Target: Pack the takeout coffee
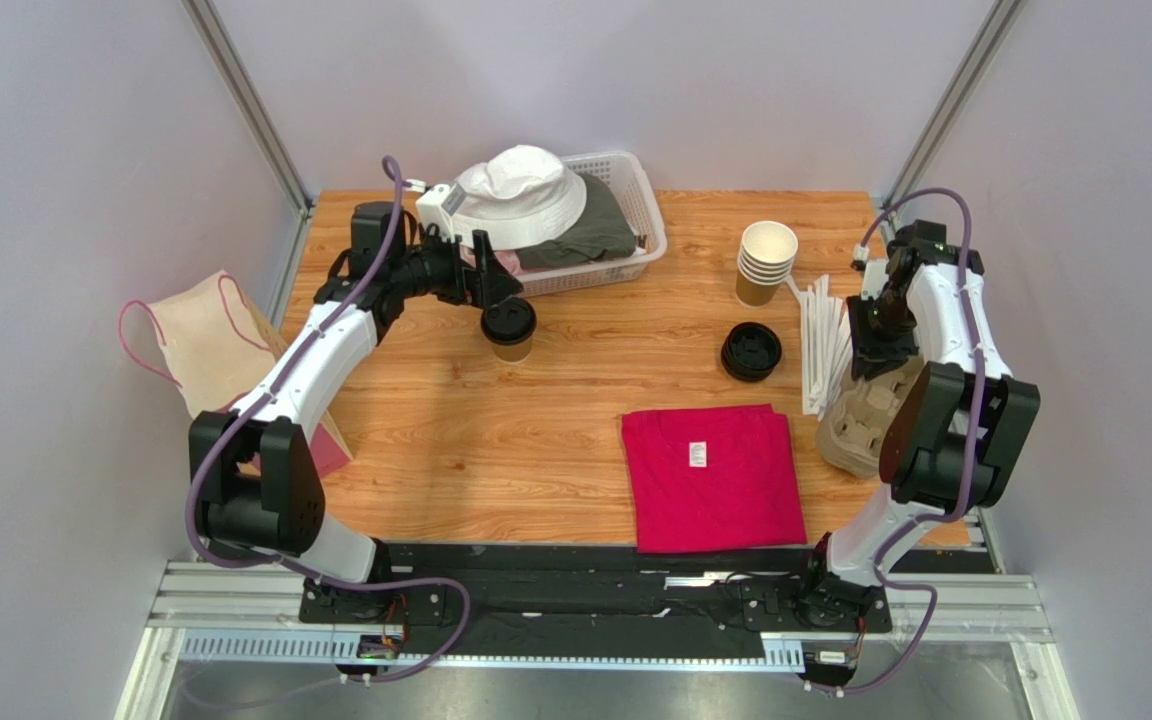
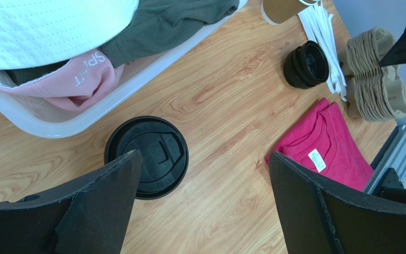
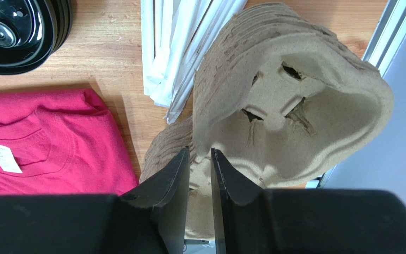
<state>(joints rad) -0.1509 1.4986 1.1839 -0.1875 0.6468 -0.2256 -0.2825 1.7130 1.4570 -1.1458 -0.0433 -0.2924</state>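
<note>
The takeout coffee (image 1: 509, 327), a tan cup with a black lid, stands upright on the wooden table in front of the white basket. In the left wrist view its lid (image 2: 147, 157) sits partly under the left finger. My left gripper (image 1: 488, 275) (image 2: 204, 156) hovers just above and behind the cup, jaws wide open and empty. My right gripper (image 1: 880, 357) (image 3: 200, 152) is slightly open over the middle of the top pulp cup carrier (image 3: 295, 121), which lies nested on the carrier stack (image 1: 865, 423) at the table's right edge.
A stack of lidless tan cups (image 1: 766, 263), a loose stack of black lids (image 1: 751, 351) and white wrapped straws (image 1: 823, 338) lie right of centre. A folded pink shirt (image 1: 711, 476) lies near the front. The basket (image 1: 639, 203) holds hats. A paper bag (image 1: 207, 348) hangs at left.
</note>
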